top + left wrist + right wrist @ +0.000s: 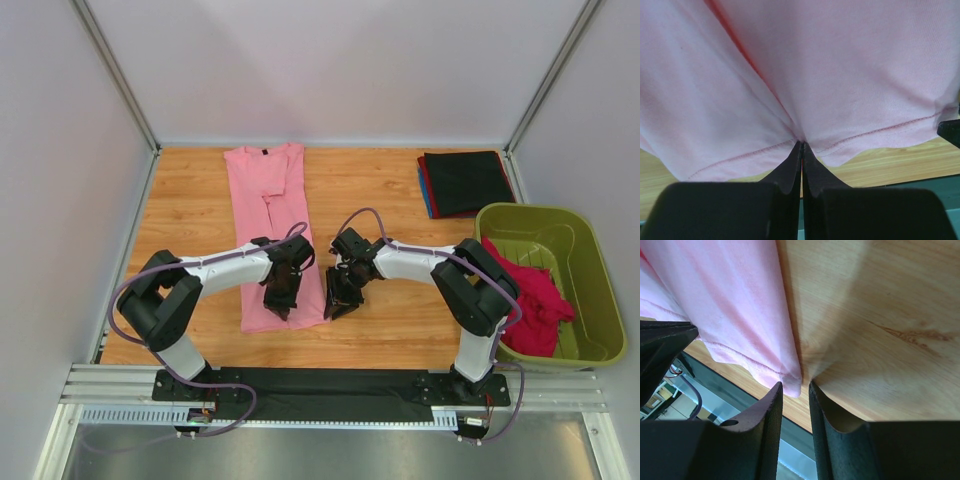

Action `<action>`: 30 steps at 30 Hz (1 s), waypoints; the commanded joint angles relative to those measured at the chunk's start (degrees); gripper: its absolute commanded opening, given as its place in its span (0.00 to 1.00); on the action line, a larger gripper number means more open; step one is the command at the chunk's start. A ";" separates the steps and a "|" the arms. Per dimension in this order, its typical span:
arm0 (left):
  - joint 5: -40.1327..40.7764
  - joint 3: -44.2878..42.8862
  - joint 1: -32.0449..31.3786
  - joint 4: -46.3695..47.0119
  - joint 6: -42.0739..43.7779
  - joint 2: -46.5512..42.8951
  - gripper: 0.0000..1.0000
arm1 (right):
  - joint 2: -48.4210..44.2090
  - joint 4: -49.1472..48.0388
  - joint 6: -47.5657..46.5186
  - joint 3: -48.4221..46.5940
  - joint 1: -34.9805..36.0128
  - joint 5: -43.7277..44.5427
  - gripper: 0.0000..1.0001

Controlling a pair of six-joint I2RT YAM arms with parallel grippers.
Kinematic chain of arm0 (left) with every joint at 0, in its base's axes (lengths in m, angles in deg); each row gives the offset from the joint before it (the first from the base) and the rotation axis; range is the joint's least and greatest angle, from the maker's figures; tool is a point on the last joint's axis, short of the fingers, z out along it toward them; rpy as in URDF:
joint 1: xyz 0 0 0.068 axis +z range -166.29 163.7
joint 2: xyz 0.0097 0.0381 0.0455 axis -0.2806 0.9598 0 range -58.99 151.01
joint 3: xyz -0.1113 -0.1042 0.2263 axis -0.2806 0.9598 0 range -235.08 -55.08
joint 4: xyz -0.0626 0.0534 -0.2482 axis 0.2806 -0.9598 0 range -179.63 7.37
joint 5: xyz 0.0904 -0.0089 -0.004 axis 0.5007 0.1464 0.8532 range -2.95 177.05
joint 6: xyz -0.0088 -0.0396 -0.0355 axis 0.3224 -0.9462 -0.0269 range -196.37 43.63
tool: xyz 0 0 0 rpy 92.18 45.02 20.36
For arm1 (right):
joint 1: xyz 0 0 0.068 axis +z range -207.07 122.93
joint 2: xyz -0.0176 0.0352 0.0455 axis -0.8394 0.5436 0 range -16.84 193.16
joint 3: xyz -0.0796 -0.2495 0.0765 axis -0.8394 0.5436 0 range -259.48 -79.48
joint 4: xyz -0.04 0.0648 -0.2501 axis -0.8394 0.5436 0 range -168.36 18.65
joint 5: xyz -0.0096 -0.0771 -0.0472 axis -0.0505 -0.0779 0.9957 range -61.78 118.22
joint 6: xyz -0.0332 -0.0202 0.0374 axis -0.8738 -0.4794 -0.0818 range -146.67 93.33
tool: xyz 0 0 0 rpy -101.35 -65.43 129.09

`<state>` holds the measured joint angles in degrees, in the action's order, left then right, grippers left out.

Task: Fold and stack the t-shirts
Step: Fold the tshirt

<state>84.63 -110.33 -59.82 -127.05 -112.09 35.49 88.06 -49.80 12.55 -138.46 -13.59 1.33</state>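
Note:
A light pink t-shirt lies lengthwise on the wooden table, folded into a long strip. My left gripper is shut on its near hem; in the left wrist view the fingertips pinch the pink cloth at the stitched hem. My right gripper is mostly shut at the strip's near right corner; in the right wrist view the pink corner sits just above the gap between the fingers. Folded black, red and blue shirts are stacked at the back right. A magenta-red shirt lies crumpled in the tub.
An olive-green plastic tub stands at the right edge of the table. White walls enclose the table on three sides. A black mat and metal rail run along the near edge by the arm bases.

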 commanded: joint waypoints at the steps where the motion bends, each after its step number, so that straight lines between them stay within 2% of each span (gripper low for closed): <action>1: 0.39 -1.62 -0.51 -3.20 -0.75 -3.06 0.00 | -0.93 0.62 -0.20 -0.17 0.29 3.78 0.30; 11: -2.77 -2.59 -0.51 -5.41 -1.63 -0.08 0.02 | -0.58 0.80 -0.11 -0.70 0.37 3.87 0.30; 15: -4.44 -2.06 -0.51 -3.83 -2.51 -1.31 0.10 | -0.49 0.98 -0.29 -0.96 0.37 4.22 0.30; 19: -5.58 -2.23 -0.51 -2.51 -4.17 -2.19 0.30 | -0.40 0.98 -0.20 -1.40 0.37 4.04 0.30; 23: -4.10 -3.46 -0.24 -4.88 -4.53 -4.38 0.34 | -0.75 1.33 0.33 -1.75 0.37 3.96 0.31; 26: -3.65 -3.21 2.38 -7.43 -4.79 -7.46 0.37 | -1.28 0.45 1.73 -1.49 0.46 3.87 0.34; 30: -3.48 0.74 10.81 -11.02 -4.27 -11.15 0.37 | -0.67 0.53 2.17 -1.66 1.16 4.13 0.34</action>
<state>80.15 -111.42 -54.25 -133.50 -115.98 28.15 88.06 -49.27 13.95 -139.11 -13.24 2.44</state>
